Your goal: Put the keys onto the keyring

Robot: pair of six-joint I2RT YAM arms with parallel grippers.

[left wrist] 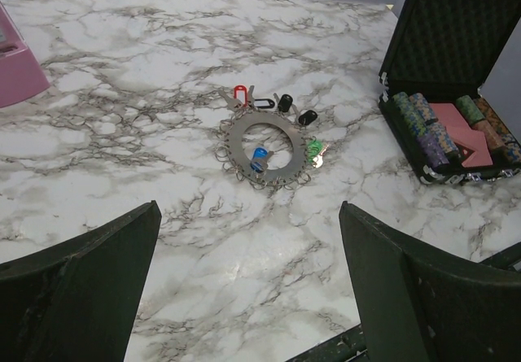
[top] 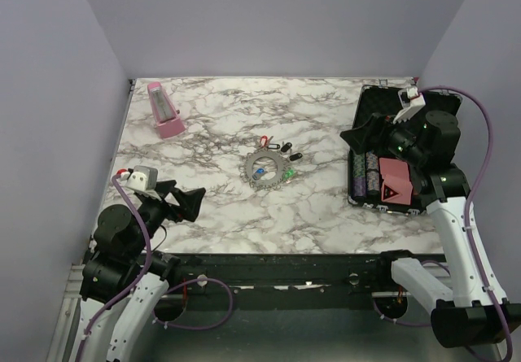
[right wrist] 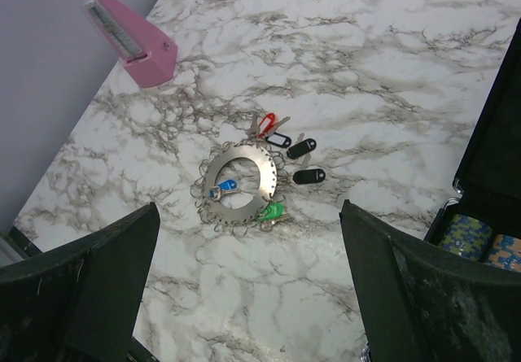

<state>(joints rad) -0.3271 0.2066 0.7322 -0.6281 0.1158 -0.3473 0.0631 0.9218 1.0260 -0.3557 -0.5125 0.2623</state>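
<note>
The keyring (top: pixel 252 163), a flat grey toothed ring, lies mid-table and shows in the left wrist view (left wrist: pixel 236 142) and the right wrist view (right wrist: pixel 213 172). A blue key (left wrist: pixel 259 158) lies across its hole and a green key (left wrist: pixel 314 150) rests at its rim. A red key (left wrist: pixel 238 93) and three black keys (left wrist: pixel 285 102) lie just beyond it. My left gripper (top: pixel 194 203) is open near the front left, well short of the ring. My right gripper (top: pixel 360 138) is open over the case's left edge, right of the keys. Nothing is between either pair of fingers.
An open black case (top: pixel 383 102) at the right holds rows of round chips (top: pixel 368 175) and a red box (top: pixel 396 181). A pink metronome (top: pixel 164 111) stands at the back left. Lavender-grey walls close in the table's back and sides.
</note>
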